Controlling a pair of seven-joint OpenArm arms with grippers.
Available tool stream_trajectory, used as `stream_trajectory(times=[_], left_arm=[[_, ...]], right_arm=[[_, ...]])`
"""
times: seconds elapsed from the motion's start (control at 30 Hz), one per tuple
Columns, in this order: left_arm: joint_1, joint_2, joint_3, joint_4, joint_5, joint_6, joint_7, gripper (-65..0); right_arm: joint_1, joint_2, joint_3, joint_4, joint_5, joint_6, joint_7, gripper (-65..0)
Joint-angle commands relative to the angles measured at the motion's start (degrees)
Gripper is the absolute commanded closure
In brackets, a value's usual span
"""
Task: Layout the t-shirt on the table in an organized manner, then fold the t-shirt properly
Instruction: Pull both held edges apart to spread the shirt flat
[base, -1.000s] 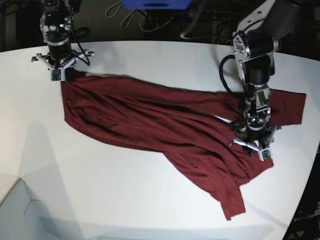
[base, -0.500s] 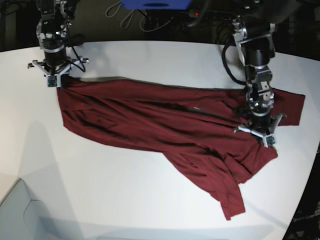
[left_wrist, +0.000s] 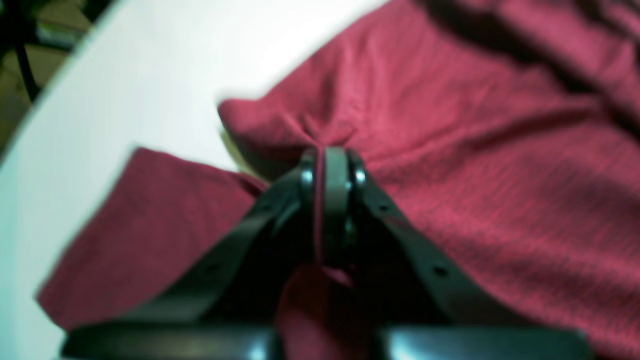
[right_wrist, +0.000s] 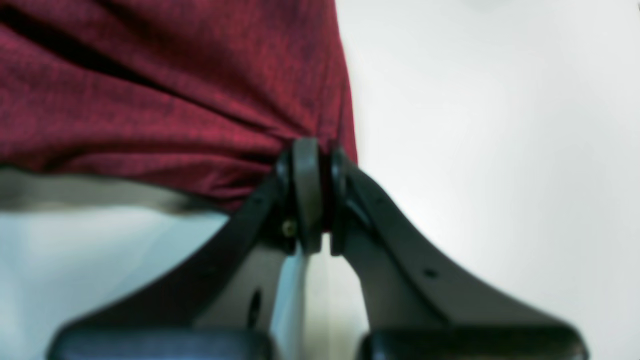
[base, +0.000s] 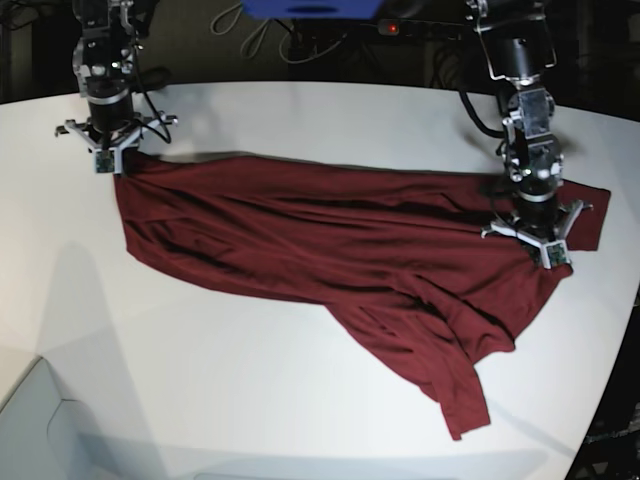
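Large smooth white surface (base: 300, 400) with curved far edge, filling the base view. Wrinkled plain maroon cloth t-shirt (base: 330, 250) lies across its middle, stretched from upper left to right, one part trailing toward lower right. Right gripper (base: 108, 150), upper left, and left gripper (base: 535, 240), at right: jaws of each clenched on shirt fabric.

Both wrist views soft with blur. Cloth of the t-shirt (left_wrist: 450, 150) pinched out of sight between the pads of the left gripper (left_wrist: 330, 165); likewise at the right gripper (right_wrist: 310, 155). Gripper bases cropped by the lower frame edges. In the base view, table (base: 300, 400) cut off left, right and below; background cables too dark to tell.
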Motion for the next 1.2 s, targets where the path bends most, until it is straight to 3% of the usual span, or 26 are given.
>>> stream_trajectory(times=[0.0,0.33,0.8,0.9,1.0,1.17], left_arm=[[0.22,-0.46,-0.12,1.83,-0.03,0.43,-1.47,-0.2],[4.44,1.91,-9.96,7.01,-0.03,-0.01,-1.38,-0.2],[7.25,1.82,-10.49,11.50,-0.03,-0.01,-1.38,-0.5],[7.25,1.82,-10.31,11.50,-0.03,-0.01,-1.38,-0.6],[7.43,1.82,-10.23,11.50,-0.03,-0.01,-0.85,-3.5],[7.69,1.82,-10.49,12.02,-0.03,-0.01,3.45,-19.0]], right_arm=[[-0.47,0.59,0.15,0.61,-0.16,-0.01,-0.48,0.0],[-1.79,0.59,0.15,2.01,-0.16,-0.01,-0.31,0.0],[-3.81,0.59,-0.20,3.68,-0.16,0.08,-0.92,0.0],[-4.08,0.67,-0.02,4.47,-0.16,3.77,-0.92,-0.2],[-4.34,0.59,0.51,5.18,-0.25,8.61,-1.63,-7.4],[-6.01,0.41,1.47,7.99,-0.25,8.87,-2.51,-24.8]])
